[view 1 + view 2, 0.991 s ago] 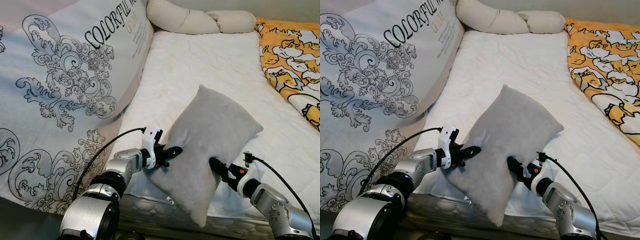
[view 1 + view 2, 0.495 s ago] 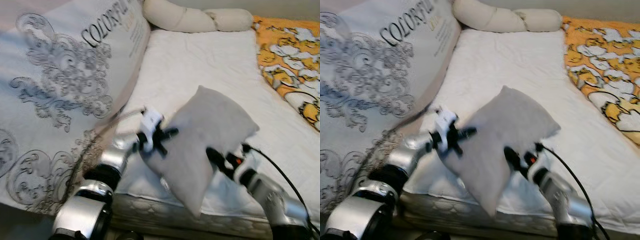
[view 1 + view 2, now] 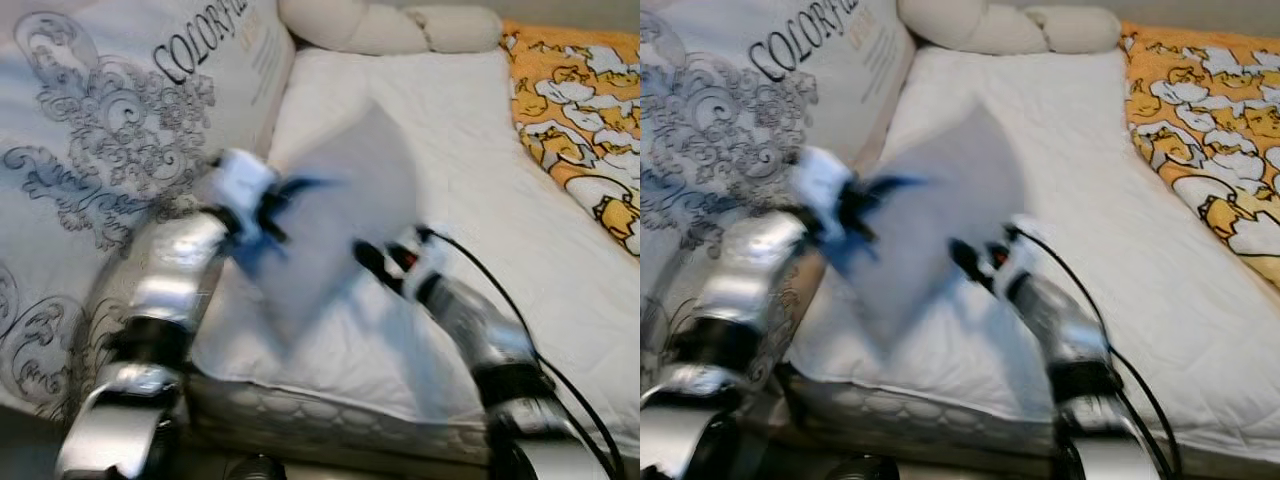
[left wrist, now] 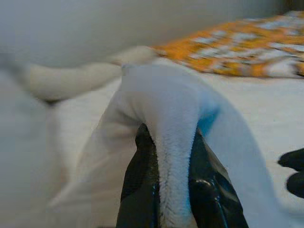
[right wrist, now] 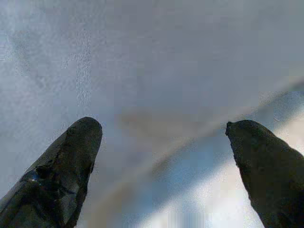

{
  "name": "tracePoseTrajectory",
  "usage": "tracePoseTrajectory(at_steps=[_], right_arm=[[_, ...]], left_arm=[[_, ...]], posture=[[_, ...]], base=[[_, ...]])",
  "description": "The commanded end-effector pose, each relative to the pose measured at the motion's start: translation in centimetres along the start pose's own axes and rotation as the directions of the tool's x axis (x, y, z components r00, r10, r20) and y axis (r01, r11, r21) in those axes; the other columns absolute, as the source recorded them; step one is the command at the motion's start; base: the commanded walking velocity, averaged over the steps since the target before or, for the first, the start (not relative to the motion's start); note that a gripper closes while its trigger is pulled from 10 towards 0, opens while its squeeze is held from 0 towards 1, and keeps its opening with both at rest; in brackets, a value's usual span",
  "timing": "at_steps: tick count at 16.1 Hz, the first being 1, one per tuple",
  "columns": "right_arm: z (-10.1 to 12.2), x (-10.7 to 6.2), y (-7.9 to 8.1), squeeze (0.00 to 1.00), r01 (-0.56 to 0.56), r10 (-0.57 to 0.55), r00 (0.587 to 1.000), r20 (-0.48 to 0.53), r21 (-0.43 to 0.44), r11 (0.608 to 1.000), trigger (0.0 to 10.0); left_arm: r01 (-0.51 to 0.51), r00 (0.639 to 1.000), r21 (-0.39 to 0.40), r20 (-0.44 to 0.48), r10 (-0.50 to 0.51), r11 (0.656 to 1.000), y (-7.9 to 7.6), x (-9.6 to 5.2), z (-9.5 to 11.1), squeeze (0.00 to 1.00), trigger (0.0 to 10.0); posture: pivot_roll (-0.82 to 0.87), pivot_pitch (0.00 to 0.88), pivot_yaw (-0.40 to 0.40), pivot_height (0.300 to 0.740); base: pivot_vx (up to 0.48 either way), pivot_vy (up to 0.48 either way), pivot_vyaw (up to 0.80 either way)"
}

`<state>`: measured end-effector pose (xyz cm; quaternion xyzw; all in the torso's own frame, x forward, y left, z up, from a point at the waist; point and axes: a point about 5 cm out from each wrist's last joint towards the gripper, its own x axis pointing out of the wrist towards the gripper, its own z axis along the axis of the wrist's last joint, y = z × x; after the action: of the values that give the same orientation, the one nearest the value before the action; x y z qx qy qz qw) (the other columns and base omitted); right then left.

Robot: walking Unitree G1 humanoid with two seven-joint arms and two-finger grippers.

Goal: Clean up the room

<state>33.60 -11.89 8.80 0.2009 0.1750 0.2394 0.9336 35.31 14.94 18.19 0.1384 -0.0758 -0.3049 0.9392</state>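
White mattress (image 3: 480, 170) forms the ground of the scene and serves as the landmark throughout. Grey cushion (image 3: 335, 215) is held above its near half, blurred by motion; compared with a second ago it sits higher and further in over the mattress, away from the near edge where it hung before. Left gripper (image 4: 172, 159) is clamped on one seam of the cushion, a fold of grey fabric pinched between the two black fingers (image 4: 140, 183). Right gripper (image 5: 164, 142) is spread wide, its fingers apart with the cushion's surface seen between them; in the eye views it lies against the cushion's underside, seemingly as a support rather than a grip. Printed duvet (image 3: 110, 130) lies heaped along the mattress's left side, cream bolster (image 3: 385, 25) at its far end, orange patterned blanket (image 3: 580, 110) along its right. Judged from this rise, the cushion is being swung up toward the left side, probably to be set on the bed.
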Motion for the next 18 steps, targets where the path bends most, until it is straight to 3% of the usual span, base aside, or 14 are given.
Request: tracePoseTrajectory(at_steps=[1,2,3,4,6,8,10,11,12,13,14,16,18], right_arm=[[-0.6,0.6,0.3,0.00,-0.002,0.002,1.000,-0.024,-0.005,1.000,10.0],[-0.3,1.2,1.0,0.00,-0.027,0.027,0.999,-0.027,-0.016,0.999,10.0],[-0.2,2.2,2.1,0.00,-0.075,0.073,0.996,-0.042,-0.039,0.996,10.0],[-0.3,2.4,2.3,0.00,-0.086,0.084,0.995,-0.049,-0.046,0.995,10.0],[-1.0,2.6,2.3,0.00,-0.093,0.089,0.994,-0.069,-0.052,0.994,10.0],[-1.3,2.7,2.3,0.00,-0.097,0.093,0.993,-0.078,-0.052,0.994,10.0],[-1.4,2.8,2.3,0.00,-0.110,0.105,0.991,-0.086,-0.056,0.992,10.0],[-1.5,2.9,2.3,0.00,-0.113,0.108,0.990,-0.086,-0.059,0.992,10.0],[-1.5,2.8,2.3,0.00,-0.116,0.110,0.990,-0.087,-0.063,0.991,10.0],[-1.5,2.8,2.2,0.00,-0.118,0.112,0.990,-0.086,-0.065,0.991,10.0],[-1.5,2.7,2.2,0.00,-0.121,0.115,0.990,-0.081,-0.069,0.990,10.0],[-1.2,2.1,1.9,0.00,-0.126,0.122,0.991,-0.053,-0.085,0.988,10.0],[-1.0,1.8,1.7,0.00,-0.125,0.122,0.992,-0.041,-0.096,0.987,10.0]], left_arm=[[-0.061,0.998,0.033,0.027,0.060,0.998,1.0,-0.7,1.1,0.00,0.0],[-0.114,0.993,0.037,0.005,0.114,0.993,1.6,-1.8,0.8,0.00,0.0],[-0.234,0.970,0.014,-0.069,0.234,0.972,2.3,-4.4,-0.8,0.00,0.0],[-0.274,0.957,0.003,-0.099,0.273,0.962,2.3,-5.5,-1.6,0.00,0.0],[-0.315,0.923,-0.052,-0.250,0.293,0.948,0.2,-8.5,-5.5,0.00,0.0],[-0.342,0.892,-0.074,-0.340,0.299,0.937,-0.5,-9.8,-7.8,0.00,0.0],[-0.370,0.860,-0.031,-0.390,0.330,0.928,0.1,-10.4,-8.9,0.00,0.0],[-0.383,0.853,-0.011,-0.388,0.349,0.924,0.6,-10.3,-8.6,0.00,1.3],[-0.386,0.854,0.006,-0.375,0.360,0.922,1.5,-9.9,-8.1,0.00,10.0],[-0.376,0.861,0.015,-0.363,0.355,0.926,1.8,-9.7,-7.8,0.00,10.0],[-0.363,0.876,0.044,-0.325,0.357,0.931,2.5,-9.3,-7.0,1.00,10.0],[-0.350,0.910,0.072,-0.211,0.357,0.934,3.5,-8.5,-4.6,1.00,10.0],[-0.350,0.919,0.077,-0.166,0.358,0.934,3.5,-8.2,-3.6,1.00,10.0]], posture=[[0.04,0.000,0.020,0.740],[0.07,0.000,0.005,0.740],[0.09,0.000,-0.013,0.740],[0.09,0.000,-0.015,0.740],[0.12,0.000,-0.040,0.740],[0.13,0.000,-0.054,0.740],[0.13,0.000,-0.064,0.740],[0.13,0.000,-0.064,0.740],[0.13,0.000,-0.062,0.740],[0.13,0.000,-0.060,0.740],[0.12,0.000,-0.055,0.740],[0.10,0.000,-0.043,0.740],[0.10,0.000,-0.038,0.740]], base=[[0.000,0.000,0.00],[0.000,0.000,0.00],[0.000,0.000,0.00],[0.000,0.000,0.00],[0.000,0.000,0.00],[0.000,0.000,0.00],[0.000,0.000,0.00],[0.000,0.000,0.00],[0.000,0.000,0.00],[0.000,0.000,0.00],[0.000,0.000,0.00],[0.000,0.000,0.00],[0.000,0.000,0.00]])
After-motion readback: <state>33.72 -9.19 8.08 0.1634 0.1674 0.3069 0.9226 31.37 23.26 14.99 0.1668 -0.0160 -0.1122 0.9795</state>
